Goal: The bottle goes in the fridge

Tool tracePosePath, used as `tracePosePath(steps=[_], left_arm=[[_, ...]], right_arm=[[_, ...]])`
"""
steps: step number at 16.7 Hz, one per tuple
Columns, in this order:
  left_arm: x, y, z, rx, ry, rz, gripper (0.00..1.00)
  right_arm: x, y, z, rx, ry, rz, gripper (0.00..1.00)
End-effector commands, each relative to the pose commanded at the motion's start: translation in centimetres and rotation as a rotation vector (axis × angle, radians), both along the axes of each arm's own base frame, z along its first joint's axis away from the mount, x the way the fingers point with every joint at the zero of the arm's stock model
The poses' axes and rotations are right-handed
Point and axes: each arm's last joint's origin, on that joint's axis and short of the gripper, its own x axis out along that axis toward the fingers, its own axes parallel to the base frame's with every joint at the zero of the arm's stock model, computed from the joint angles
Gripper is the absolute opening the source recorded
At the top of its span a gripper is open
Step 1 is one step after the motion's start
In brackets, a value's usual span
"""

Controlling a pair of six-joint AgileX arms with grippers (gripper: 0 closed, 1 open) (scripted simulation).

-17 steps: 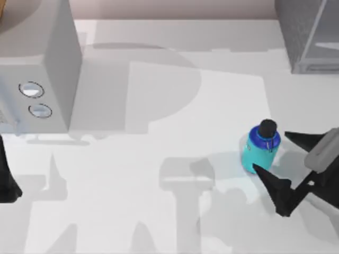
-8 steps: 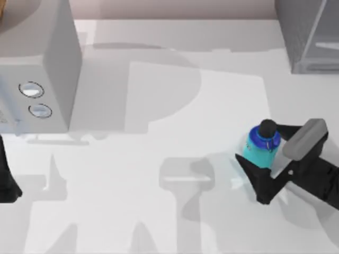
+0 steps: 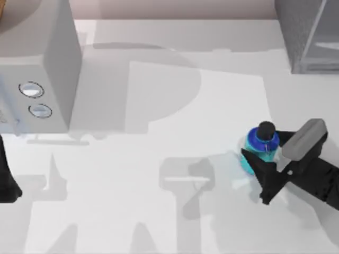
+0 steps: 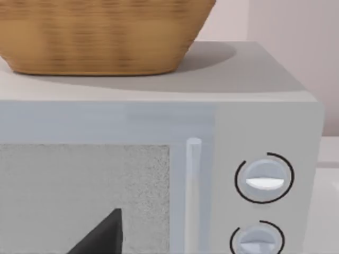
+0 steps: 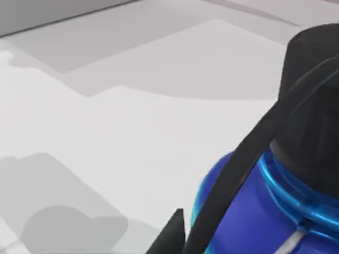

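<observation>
The bottle (image 3: 259, 139), cyan with a blue shoulder and a black cap, stands upright on the table right of centre. My right gripper (image 3: 261, 146) reaches in from the right edge and is shut on the bottle, one finger in front of its cyan body and one behind. In the right wrist view the bottle (image 5: 249, 211) is very close, with a dark fingertip (image 5: 172, 235) beside it. The fridge (image 3: 307, 37) stands at the far right corner. My left gripper (image 3: 6, 182) is parked at the left edge.
A light grey box with two round dials (image 3: 37, 63) stands at the far left. The left wrist view faces its front, with a wicker basket (image 4: 100, 37) on top. White table (image 3: 159, 159) lies between box and bottle.
The right gripper slid left until its fingers straddled the bottle, then they drew in against it. The bottle shifted slightly. The left arm has not moved.
</observation>
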Motion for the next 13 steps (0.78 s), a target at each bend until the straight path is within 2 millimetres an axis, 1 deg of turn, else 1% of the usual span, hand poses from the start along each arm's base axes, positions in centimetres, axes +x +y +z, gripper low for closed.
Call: tracePosePath(steps=[5, 6, 13], left_arm=[[0.00, 0.00, 0.00, 0.000, 0.000, 0.000, 1.00], [0.00, 0.00, 0.00, 0.000, 0.000, 0.000, 1.00], [0.00, 0.00, 0.00, 0.000, 0.000, 0.000, 1.00]], right_arm=[[0.00, 0.00, 0.00, 0.000, 0.000, 0.000, 0.03], [0.00, 0.00, 0.00, 0.000, 0.000, 0.000, 0.01], [0.00, 0.00, 0.00, 0.000, 0.000, 0.000, 0.01]])
